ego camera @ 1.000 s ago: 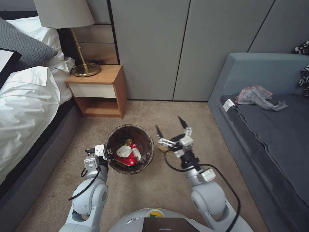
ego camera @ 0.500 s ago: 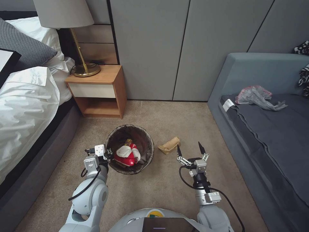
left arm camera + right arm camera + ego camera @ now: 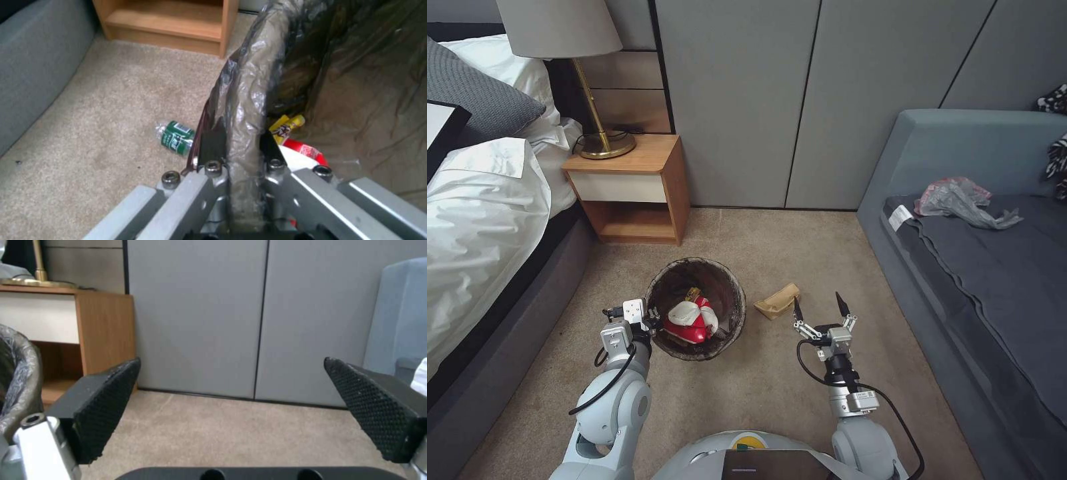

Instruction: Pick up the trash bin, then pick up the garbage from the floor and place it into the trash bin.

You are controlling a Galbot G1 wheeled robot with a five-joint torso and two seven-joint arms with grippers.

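Left claw point(image 3: 650, 319) is clamping the near rim of the trash bin point(image 3: 730, 293), with red-and-white snack packets point(image 3: 688, 321) sitting inside. Right claw point(image 3: 820, 308) is hanging wide open with nothing in it, just short of the tan paper bag point(image 3: 776, 301) lying on the carpet point(image 3: 774, 387) right of the bin. On the bin's left side, a green-labelled bottle point(image 3: 176, 138) is lying on the floor too.
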